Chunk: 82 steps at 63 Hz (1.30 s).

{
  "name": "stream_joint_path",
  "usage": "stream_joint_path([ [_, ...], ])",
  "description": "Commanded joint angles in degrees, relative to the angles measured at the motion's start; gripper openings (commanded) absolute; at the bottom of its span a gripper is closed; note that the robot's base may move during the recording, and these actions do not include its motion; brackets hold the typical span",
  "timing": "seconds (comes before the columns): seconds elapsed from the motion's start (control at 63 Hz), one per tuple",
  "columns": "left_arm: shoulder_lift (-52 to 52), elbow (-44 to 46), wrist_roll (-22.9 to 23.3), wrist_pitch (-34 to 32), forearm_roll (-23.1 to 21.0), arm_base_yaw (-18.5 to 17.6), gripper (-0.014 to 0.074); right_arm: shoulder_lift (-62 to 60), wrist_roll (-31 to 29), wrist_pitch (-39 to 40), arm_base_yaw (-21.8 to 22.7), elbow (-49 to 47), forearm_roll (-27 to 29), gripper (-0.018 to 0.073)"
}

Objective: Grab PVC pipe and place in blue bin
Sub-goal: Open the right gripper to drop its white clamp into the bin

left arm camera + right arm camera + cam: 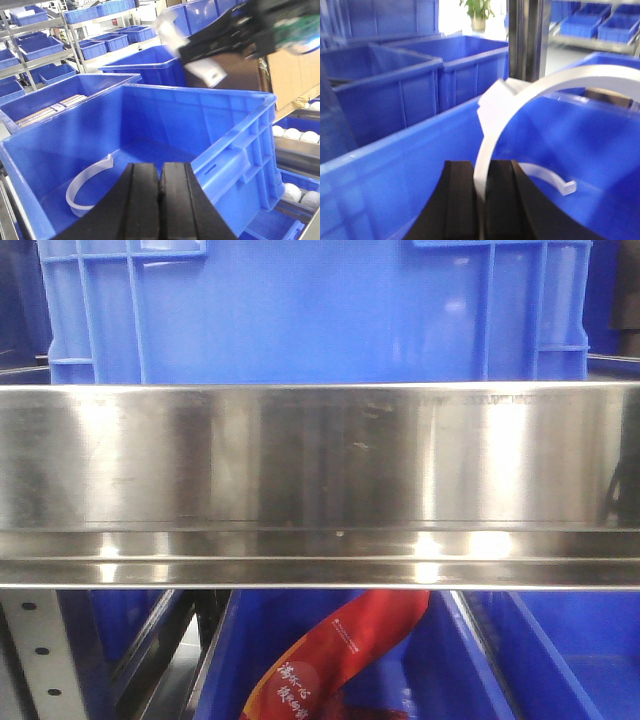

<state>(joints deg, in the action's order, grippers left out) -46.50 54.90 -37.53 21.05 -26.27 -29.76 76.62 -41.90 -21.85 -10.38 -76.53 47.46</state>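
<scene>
Right jaws are clamped shut on a white curved PVC pipe (484,150), which arches up above them, over the blue bin (380,170). Left jaws are pressed together, holding nothing; a second curved piece (80,177) lies in the bin, just ahead-left of them.

In the bin (200,97), one pipe piece (82,187) lies on the floor toward the left wall. A second pipe piece (555,82) sits clamped between the jaws of the right gripper (481,200), above the bin's far rim. The left gripper (160,200), jaws together, hangs over the near rim. The neighbouring bins (145,65) stand behind and to the left.
</scene>
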Motion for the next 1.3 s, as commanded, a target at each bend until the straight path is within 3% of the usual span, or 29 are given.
stream_joint_path([
  [0.0, 1.0, -0.5, 0.7, 0.4, 0.1, 1.6, -0.0111, 1.5, -0.4, 0.1, -0.1, -1.1, 0.3, -0.0066],
  [0.206, 1.4, -0.5, 0.7, 2.5, 0.1, 6.2, -0.0111, 2.5, -0.4, 0.7, -0.1, -1.1, 0.3, 0.0197],
  [0.301, 1.4, -0.5, 0.7, 2.6, 0.1, 8.2, -0.0111, 2.5, -0.4, 1.4, -0.1, -1.1, 0.3, 0.0228],
  [0.428, 1.4, -0.5, 0.7, 2.6, 0.1, 9.5, -0.0111, 1.9, -0.4, 1.1, -0.1, -1.1, 0.3, 0.0167],
  [0.603, 1.4, -0.5, 0.7, 1.7, 1.4, 9.5, -0.0111, -1.9, -0.7, 0.8, -0.1, -1.1, 0.3, -0.0165],
  [0.92, 2.2, -0.5, 2.6, -1.0, 1.4, 10.2, -0.0111, -10.3, -0.9, 0.9, -0.1, -1.1, -5.3, -0.0163],
  [1.285, 8.4, -0.5, 2.6, 5.4, 2.7, 21.9, -0.0111, -20.7, -0.8, 0.9, -0.1, 4.5, -7.9, -0.0163],
])
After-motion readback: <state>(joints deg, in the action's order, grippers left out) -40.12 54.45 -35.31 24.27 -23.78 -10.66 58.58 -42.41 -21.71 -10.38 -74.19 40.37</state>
